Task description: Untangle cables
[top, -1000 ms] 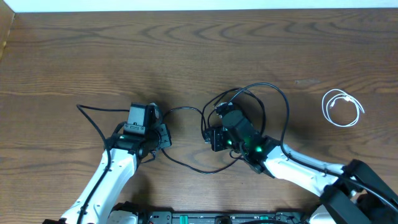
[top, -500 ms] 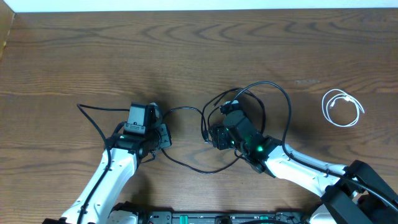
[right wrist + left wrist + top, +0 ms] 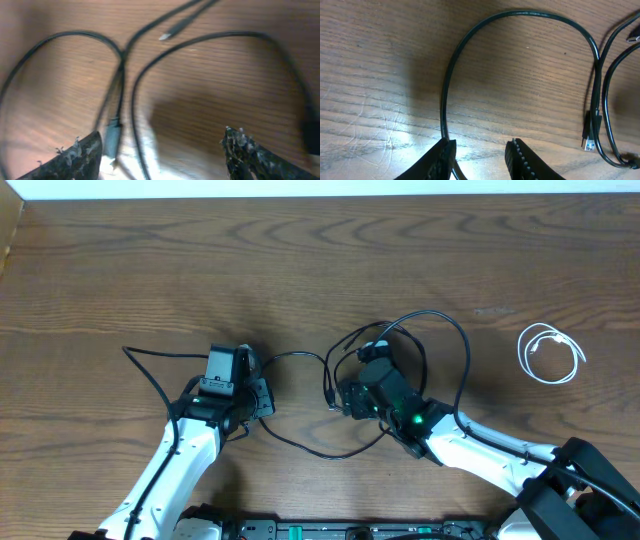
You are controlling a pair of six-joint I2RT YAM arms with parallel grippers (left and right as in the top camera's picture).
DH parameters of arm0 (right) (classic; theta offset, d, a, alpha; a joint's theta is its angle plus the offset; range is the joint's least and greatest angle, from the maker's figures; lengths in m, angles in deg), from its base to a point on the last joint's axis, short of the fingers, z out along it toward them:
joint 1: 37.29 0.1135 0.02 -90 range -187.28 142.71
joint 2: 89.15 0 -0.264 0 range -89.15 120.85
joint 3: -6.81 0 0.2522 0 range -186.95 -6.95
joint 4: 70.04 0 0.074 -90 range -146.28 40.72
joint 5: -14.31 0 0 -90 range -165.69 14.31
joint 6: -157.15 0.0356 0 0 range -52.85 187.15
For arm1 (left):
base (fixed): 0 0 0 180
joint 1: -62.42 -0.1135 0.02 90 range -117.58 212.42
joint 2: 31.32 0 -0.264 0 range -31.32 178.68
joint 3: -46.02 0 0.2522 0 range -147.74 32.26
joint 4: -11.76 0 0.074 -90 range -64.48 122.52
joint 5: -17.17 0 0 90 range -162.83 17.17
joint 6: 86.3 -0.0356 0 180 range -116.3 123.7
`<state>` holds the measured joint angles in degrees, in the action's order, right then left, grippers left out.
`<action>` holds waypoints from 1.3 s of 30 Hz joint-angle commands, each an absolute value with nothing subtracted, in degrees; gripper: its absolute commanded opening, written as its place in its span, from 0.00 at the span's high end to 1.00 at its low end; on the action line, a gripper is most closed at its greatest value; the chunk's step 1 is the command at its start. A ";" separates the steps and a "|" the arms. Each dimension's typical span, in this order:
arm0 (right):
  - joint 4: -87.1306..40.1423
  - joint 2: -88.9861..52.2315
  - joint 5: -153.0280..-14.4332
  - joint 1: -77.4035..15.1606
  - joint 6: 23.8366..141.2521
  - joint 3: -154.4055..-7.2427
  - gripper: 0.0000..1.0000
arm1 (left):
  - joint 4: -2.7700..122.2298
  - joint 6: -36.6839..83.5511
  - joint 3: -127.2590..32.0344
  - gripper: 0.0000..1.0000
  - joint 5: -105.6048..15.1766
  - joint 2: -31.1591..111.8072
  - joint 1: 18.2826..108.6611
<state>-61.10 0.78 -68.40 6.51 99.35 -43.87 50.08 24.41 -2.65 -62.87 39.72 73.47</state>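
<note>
**Sam:** Where are the thin black cables (image 3: 430, 314)?

**Mia:** In the middle of the brown wooden desk (image 3: 300, 250), looped and crossed over each other between the two arms. The short white cable (image 3: 521, 350) sits curled up alone, far off to the right.

**Sam:** What has just changed?

**Mia:** Both arms have let go. The left fingers (image 3: 440, 159) stand a little apart. A black cable runs just beside one of them, but it is not pinched. The right fingers (image 3: 75, 157) stand wide apart over the cables and hold nothing.

**Sam:** Is that good?

**Mia:** I think one pull is done and the arms need a new grab. The black ones still cross near a small plug (image 3: 588, 145), so the job is not finished.

**Sam:** And next to a second ago?

**Mia:** The right arm has moved a tiny bit, and the big black loop lies as it did. The left arm looks the same.
</note>
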 commanded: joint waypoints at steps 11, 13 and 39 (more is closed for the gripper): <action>-55.68 -0.01 -57.45 0.89 105.84 -43.59 0.38 | 50.10 23.88 -2.83 0.60 -63.97 40.18 73.49; -55.57 -0.64 -58.54 0.08 104.55 -43.59 0.34 | 50.10 23.88 -2.83 0.60 -63.95 40.18 73.49; -46.67 -1.32 -78.28 -16.09 103.51 -43.59 0.76 | 49.73 23.88 -2.83 0.58 -63.92 40.18 73.49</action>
<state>-46.41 -1.82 -75.87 -15.79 103.40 -43.79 49.69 24.41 -2.65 -62.92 39.74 73.47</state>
